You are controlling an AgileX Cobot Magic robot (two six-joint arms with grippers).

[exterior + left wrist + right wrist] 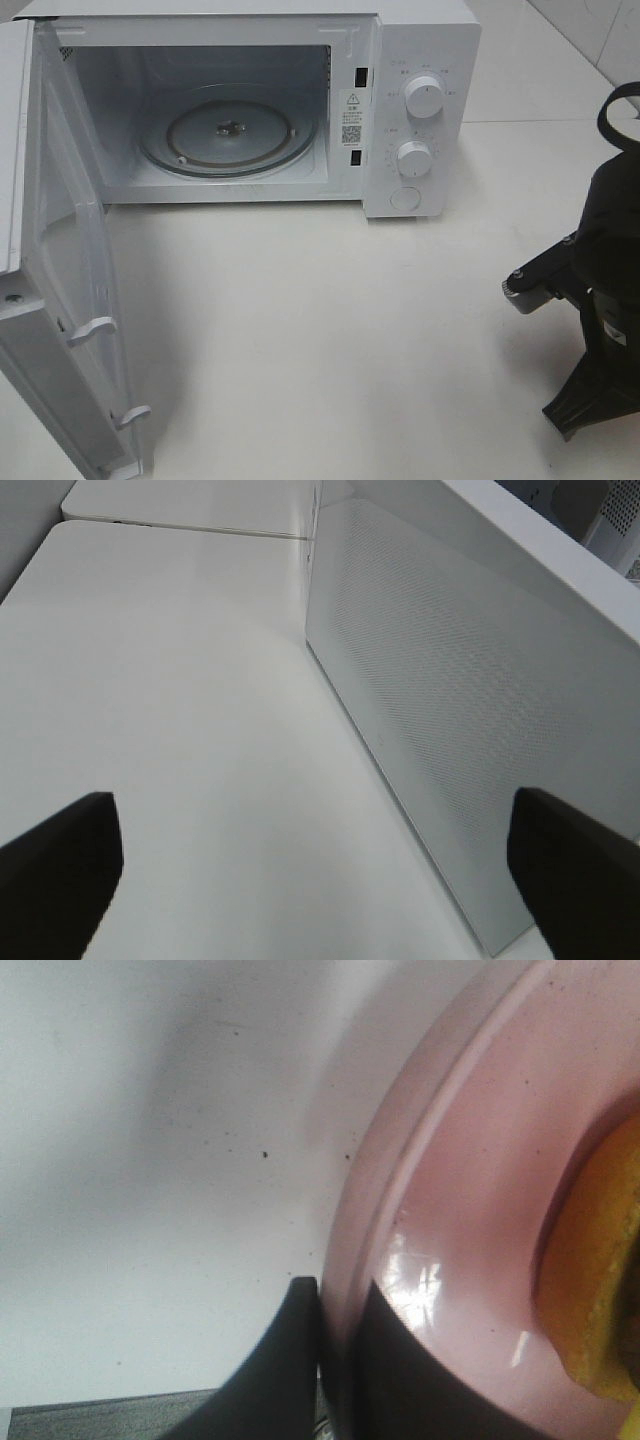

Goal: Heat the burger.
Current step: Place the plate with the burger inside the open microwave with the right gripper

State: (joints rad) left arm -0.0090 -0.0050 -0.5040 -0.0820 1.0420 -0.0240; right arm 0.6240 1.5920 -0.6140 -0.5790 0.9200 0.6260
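In the right wrist view my right gripper (340, 1305) is shut on the rim of a round pink plate (470, 1200). One dark finger (285, 1360) is outside the rim and the other is on the plate's inner side. A yellow-brown edge of the burger (600, 1290) shows on the plate; the rest of it is out of frame. My left gripper (315, 880) is open with nothing between its fingers, well above the white table beside the microwave's door (450, 710). The exterior high view shows neither the plate nor the burger.
A white microwave (425, 50) stands at the back, its door (60, 300) swung wide open to the left. Its glass turntable (230, 130) is bare. My right arm (600, 290) stands at the right edge over the white table (330, 330).
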